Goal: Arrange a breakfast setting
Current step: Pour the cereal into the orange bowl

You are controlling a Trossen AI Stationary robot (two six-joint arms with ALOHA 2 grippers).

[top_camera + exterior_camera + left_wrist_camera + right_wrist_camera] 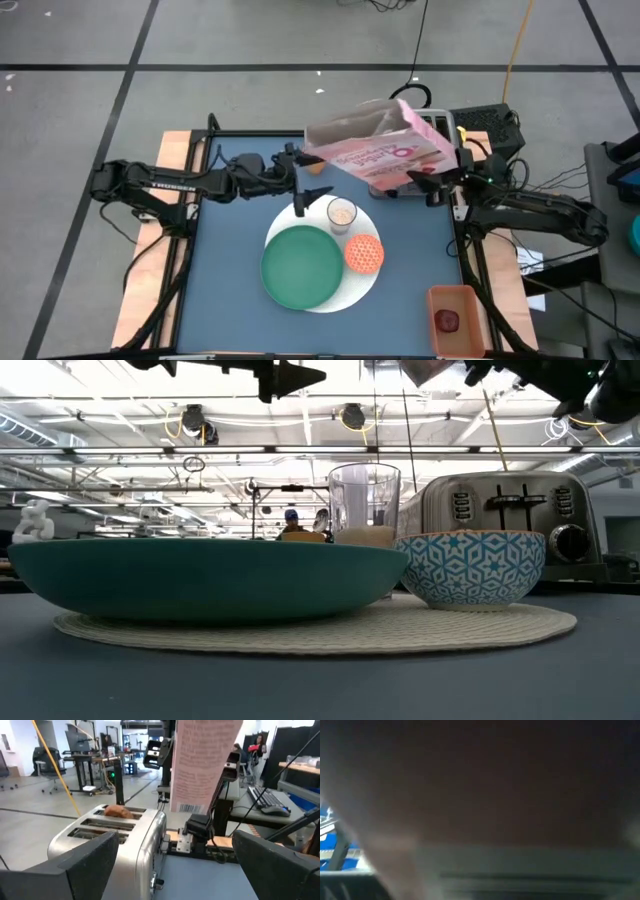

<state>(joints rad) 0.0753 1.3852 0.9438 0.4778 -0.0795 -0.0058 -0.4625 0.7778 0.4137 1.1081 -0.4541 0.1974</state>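
My right gripper (432, 180) is shut on the pink cereal box (380, 145), which it holds tilted above the silver toaster (115, 835) at the table's far side. A brown bagel (117, 811) sticks out of a toaster slot. My left gripper (310, 197) hangs open and empty above the far edge of the white round mat (355, 292). On the mat rest the green plate (300, 265), the small glass (342, 213) and the patterned bowl (364, 253). The dark red fruit (447, 320) lies in an orange tray. A spoon's head shows behind the plate. My right gripper holds the cereal box by its end toward the table's right edge (440, 165), coming level from the right. The box is lifted clear above the toaster, tilted, its open top (335, 130) toward the left. The box fills the right wrist view, so the fingers do not show.
The orange tray (455, 298) sits at the table's near right corner. The toaster is mostly hidden under the box in the high view (400, 188). Bare blue table (225, 260) lies left of the mat. People and desks show in the room beyond.
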